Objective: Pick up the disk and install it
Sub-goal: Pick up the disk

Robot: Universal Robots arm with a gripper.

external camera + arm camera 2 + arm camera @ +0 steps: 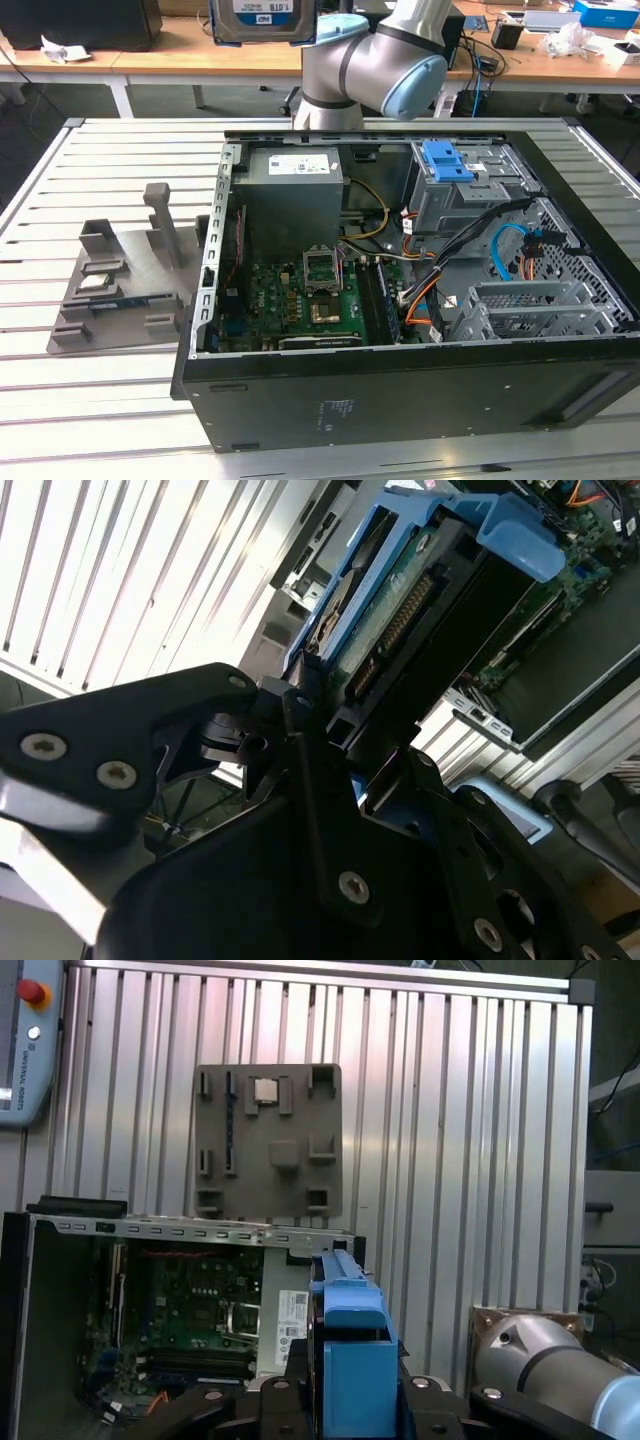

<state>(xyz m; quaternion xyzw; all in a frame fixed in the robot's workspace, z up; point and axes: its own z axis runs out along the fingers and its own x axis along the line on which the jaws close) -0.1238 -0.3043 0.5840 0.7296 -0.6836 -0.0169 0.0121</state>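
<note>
The disk [262, 18] hangs high above the table at the top edge of the exterior view, label side showing, over the far side of the open computer case [400, 400]. In the second wrist view my gripper [330, 725] is shut on the disk [400, 610], its black fingers [305, 770] clamping one end between the blue side rails. The first wrist view looks down along the blue rail of the disk [352, 1345] onto the case [60, 1290] below.
Inside the case sit a grey power supply [292, 195], the motherboard [300, 300], a drive cage with a blue bracket [447, 160] and loose cables [510, 250]. A grey fixture plate [110, 290] with upright holders lies on the slatted table at the exterior view's left.
</note>
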